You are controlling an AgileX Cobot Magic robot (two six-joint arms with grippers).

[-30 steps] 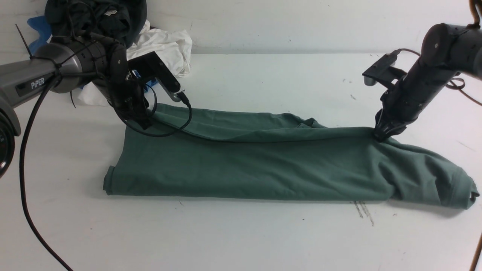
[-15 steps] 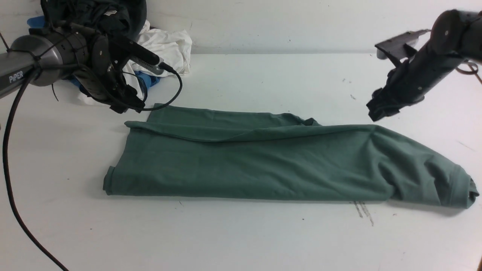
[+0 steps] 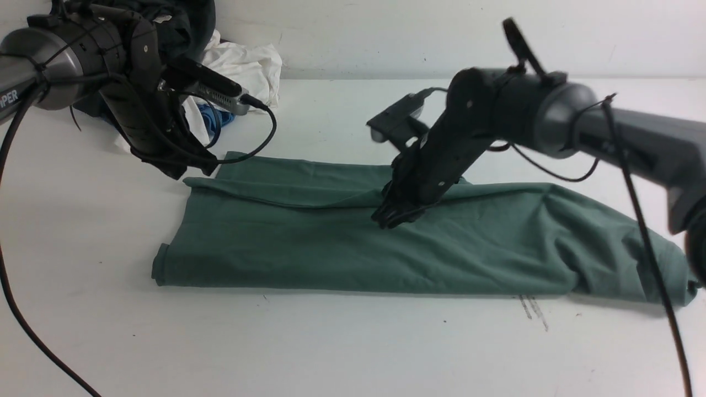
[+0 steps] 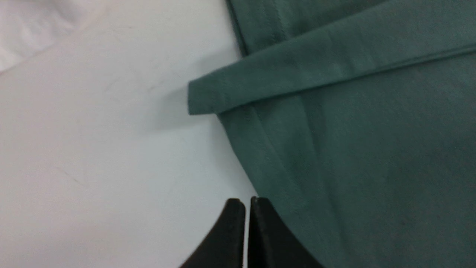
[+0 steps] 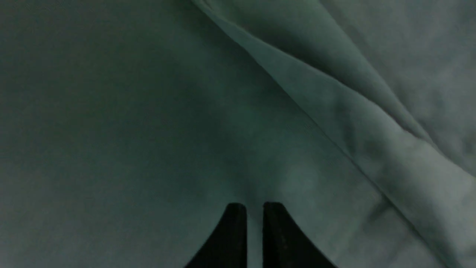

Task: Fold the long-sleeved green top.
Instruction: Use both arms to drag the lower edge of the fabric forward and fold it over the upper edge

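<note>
The green long-sleeved top lies folded into a long band across the white table, with one sleeve end at the right. My left gripper is shut and empty, just off the top's far left corner; in the left wrist view its tips sit beside the hem of the top. My right gripper hovers low over the middle of the top by the long fold edge. In the right wrist view its jaws stand almost together over smooth fabric and hold nothing.
A pile of other garments sits at the back left: a dark one, a white one and a blue one. The left arm's cable hangs over the top's far corner. Scuff marks lie near the front right.
Both grippers let go of the top's far edge. My right arm lifted, then swung left from the top's right end to its middle. My left gripper lifted and drew back slightly to the left.
</note>
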